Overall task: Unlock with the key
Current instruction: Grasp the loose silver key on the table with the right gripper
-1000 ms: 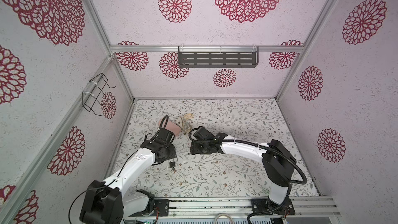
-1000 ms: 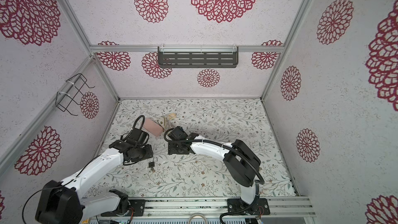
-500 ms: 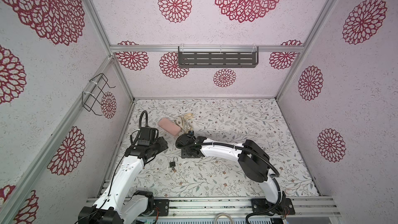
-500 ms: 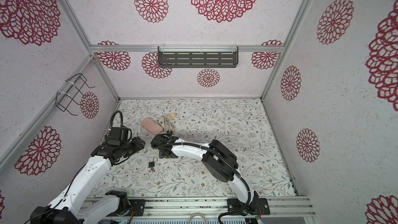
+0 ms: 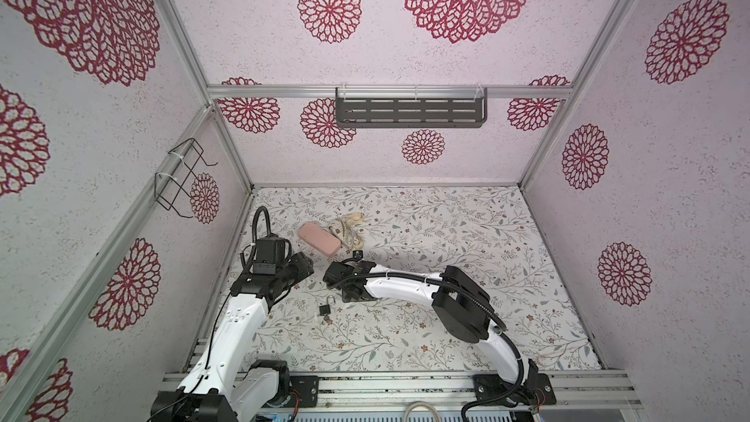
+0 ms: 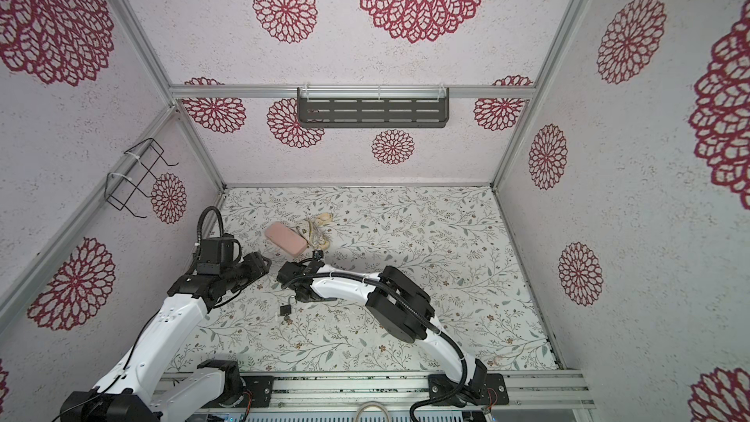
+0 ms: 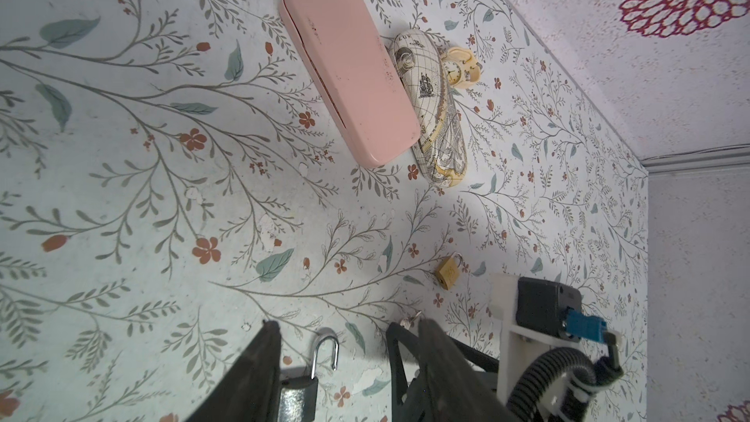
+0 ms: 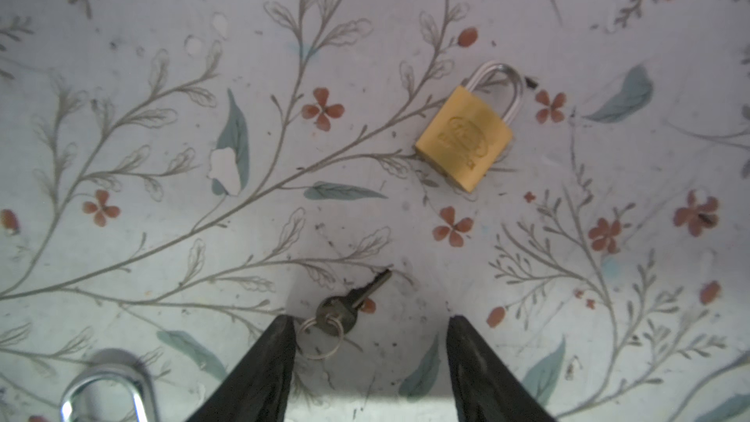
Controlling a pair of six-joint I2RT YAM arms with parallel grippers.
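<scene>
A small key (image 8: 349,305) on a ring (image 8: 320,338) lies flat on the floral table. It sits between the fingers of my open right gripper (image 8: 371,324), close to one fingertip and not held. Just beyond it lies a brass padlock (image 8: 464,138) with its shackle shut, also seen in the left wrist view (image 7: 448,273). A black padlock (image 5: 324,309) with its shackle swung open lies beside the right gripper (image 5: 350,292). My left gripper (image 5: 310,267) hovers open and empty to the left, above the black padlock (image 7: 302,393). The right arm hides the key and brass padlock in both top views.
A pink case (image 5: 319,239) and a map-print case (image 7: 436,115) with a tiny clock (image 7: 458,69) lie behind the grippers. The left wall (image 5: 227,245) stands close to the left arm. A wire rack (image 5: 178,180) and a dark shelf (image 5: 410,111) hang on the walls.
My left gripper has drawn back from the pink case toward the left wall. The right gripper has come down to the spot beside the black padlock and its jaws have narrowed a little.
</scene>
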